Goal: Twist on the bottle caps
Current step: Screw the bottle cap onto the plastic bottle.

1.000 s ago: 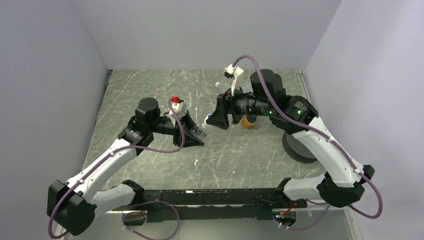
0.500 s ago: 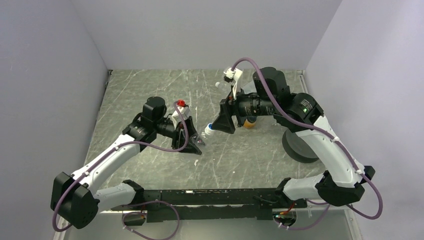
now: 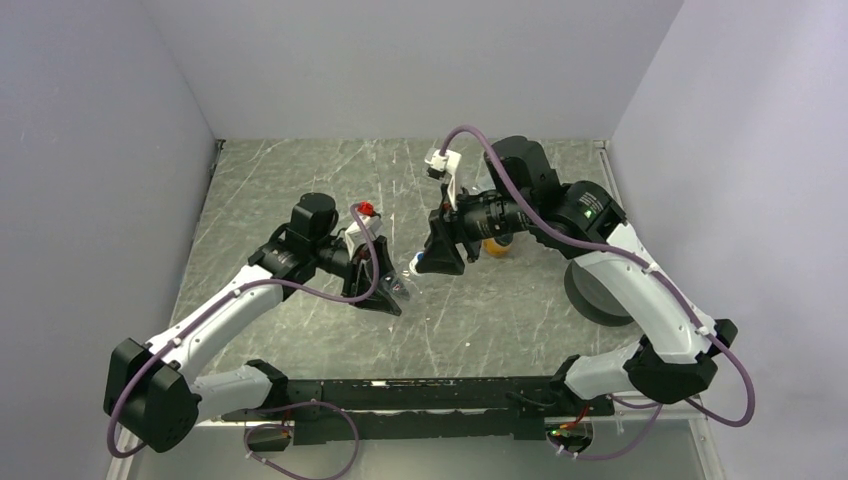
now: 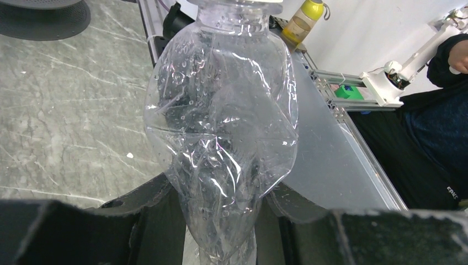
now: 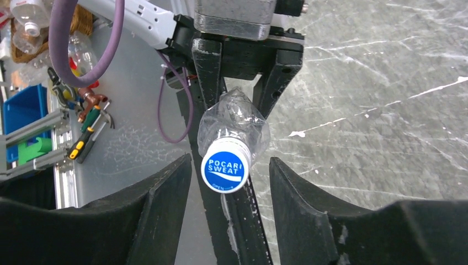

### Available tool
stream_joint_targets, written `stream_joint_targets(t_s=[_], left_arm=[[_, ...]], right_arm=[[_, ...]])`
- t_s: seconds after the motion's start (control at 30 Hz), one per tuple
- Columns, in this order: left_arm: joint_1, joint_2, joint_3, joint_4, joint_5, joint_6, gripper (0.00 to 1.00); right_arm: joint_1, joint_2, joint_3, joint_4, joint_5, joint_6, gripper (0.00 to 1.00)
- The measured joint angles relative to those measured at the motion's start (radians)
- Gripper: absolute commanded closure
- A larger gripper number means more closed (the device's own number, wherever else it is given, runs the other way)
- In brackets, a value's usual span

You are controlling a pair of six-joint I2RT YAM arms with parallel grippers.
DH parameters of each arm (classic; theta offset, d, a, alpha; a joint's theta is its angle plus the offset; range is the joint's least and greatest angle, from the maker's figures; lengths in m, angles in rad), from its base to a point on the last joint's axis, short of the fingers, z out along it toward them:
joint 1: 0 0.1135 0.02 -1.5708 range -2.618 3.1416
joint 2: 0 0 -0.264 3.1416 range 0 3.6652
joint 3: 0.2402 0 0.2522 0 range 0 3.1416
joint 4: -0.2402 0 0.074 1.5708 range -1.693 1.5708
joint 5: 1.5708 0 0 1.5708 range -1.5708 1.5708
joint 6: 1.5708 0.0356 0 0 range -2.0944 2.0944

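The two arms have moved the same way over the grey marbled table [image 3: 300,180] in the last second. The left arm [image 3: 225,310] has pulled its load slightly nearer the bases, and the right arm [image 3: 625,275] has followed it. A large black disc [image 3: 598,292] and a small orange-amber bottle [image 3: 495,246] sit behind the right arm, with neither gripper on them.

The left gripper [image 3: 388,292] is clamped on the belly of a clear, crumpled plastic bottle [image 4: 221,127], whose neck points toward the other arm. On that neck sits a round blue-topped cap [image 5: 225,171] with white lettering. The right gripper [image 5: 229,165] now straddles this cap, its jaws parted with a visible gap on each side, touching nothing.

The approach looks finished. What probably remains is closing on the cap and turning it, though whether the cap is already threaded tight cannot be told.
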Motion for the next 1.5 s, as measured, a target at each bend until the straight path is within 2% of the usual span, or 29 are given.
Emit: stream_joint_targets(t_s=[0.17,0.37,0.53,0.6,0.8,0.97,1.1,1.23,1.5], left_arm=[[-0.002,0.007,0.003,-0.012,0.005,0.012,1.0],[-0.004,0.011,0.008,-0.026,0.008,0.02,1.0],[-0.004,0.01,0.004,0.0,-0.003,-0.003,1.0],[-0.004,0.003,-0.018,0.079,-0.024,-0.055,1.0],[-0.004,-0.026,-0.159,0.457,-0.114,-0.301,1.0],[-0.002,-0.018,-0.167,0.587,-0.187,-0.381,1.0],[-0.002,-0.026,-0.161,0.565,-0.288,-0.351,1.0],[-0.007,-0.044,-0.135,0.45,-0.448,-0.278,1.0],[-0.097,-0.035,-0.053,0.211,-0.932,-0.108,1.0]], right_arm=[[0.024,0.022,0.001,-0.008,-0.005,-0.008,0.55],[0.032,0.025,0.001,-0.021,0.0,-0.014,0.85],[0.032,0.016,-0.01,-0.003,0.027,0.003,0.99],[0.032,-0.006,-0.048,0.038,0.043,0.024,1.0],[0.027,-0.098,-0.226,0.241,0.113,0.138,1.0],[0.03,-0.145,-0.296,0.38,0.211,0.22,1.0],[0.044,-0.134,-0.304,0.421,0.323,0.266,1.0],[0.054,-0.092,-0.295,0.446,0.482,0.333,1.0],[0.056,0.081,-0.187,0.394,0.809,0.501,1.0]])
